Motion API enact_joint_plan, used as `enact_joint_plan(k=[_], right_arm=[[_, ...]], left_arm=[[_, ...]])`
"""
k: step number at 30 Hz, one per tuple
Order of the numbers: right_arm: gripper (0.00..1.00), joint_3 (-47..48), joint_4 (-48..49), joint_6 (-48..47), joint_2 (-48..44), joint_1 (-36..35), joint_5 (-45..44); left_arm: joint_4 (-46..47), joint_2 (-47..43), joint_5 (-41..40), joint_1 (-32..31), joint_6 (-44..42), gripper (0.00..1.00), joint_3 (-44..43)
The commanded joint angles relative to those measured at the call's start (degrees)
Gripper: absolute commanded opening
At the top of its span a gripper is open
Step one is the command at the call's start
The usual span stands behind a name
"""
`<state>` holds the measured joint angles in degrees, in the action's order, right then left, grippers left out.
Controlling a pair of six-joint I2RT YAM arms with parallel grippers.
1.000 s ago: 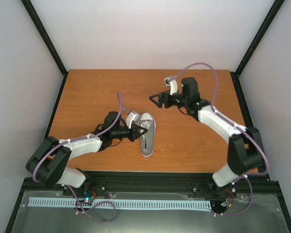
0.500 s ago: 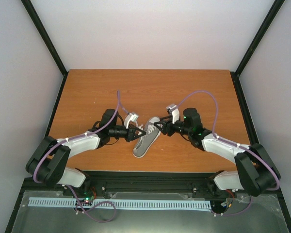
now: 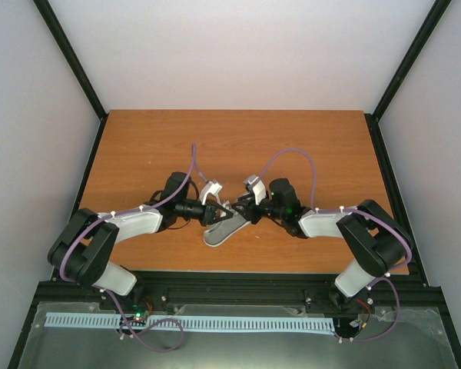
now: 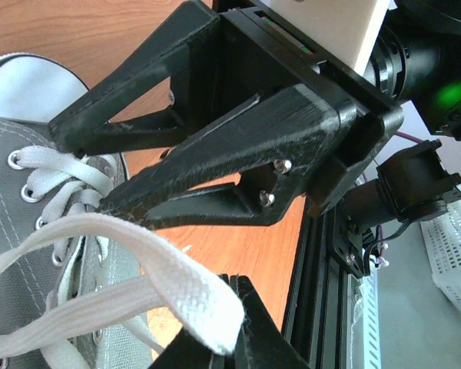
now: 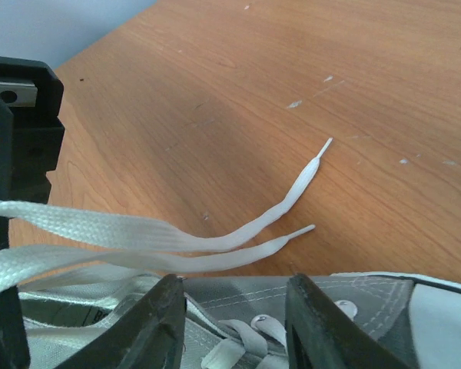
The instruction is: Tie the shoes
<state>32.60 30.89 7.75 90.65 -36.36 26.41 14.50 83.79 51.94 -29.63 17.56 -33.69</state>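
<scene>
grey sneaker (image 3: 217,231); left claw (image 3: 219,209) pinches its white lace (image 4: 138,261), right claw (image 5: 234,290) stands half-open.

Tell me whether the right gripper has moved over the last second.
Yes. The right gripper swung away from the table's far edge, leftward and toward the near side, and now sits at the shoe.

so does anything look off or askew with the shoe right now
The sneaker lies skewed, diagonal on the table, and its laces are untied, two ends trailing loose across the wood. Nothing looks damaged or spilled.
</scene>
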Motion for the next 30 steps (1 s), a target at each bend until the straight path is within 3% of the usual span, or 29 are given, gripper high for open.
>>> enact_joint_plan(k=[1, 10, 30], right_arm=[[0.34, 2.0, 3.6, -3.0, 2.9, -1.3, 1.5], [0.33, 1.3, 2.8, -4.4, 3.2, -3.3, 0.4], [0.36, 1.1, 12.2, -2.6, 5.2, -5.2, 1.6]], left_arm=[[1.0, 1.1, 1.9, 0.2, -1.9, 0.01, -2.3], [5.1, -2.2, -4.1, 0.9, 0.0, 0.01, -0.1], [7.2, -2.1, -2.7, 1.0, 0.8, 0.01, 0.5]])
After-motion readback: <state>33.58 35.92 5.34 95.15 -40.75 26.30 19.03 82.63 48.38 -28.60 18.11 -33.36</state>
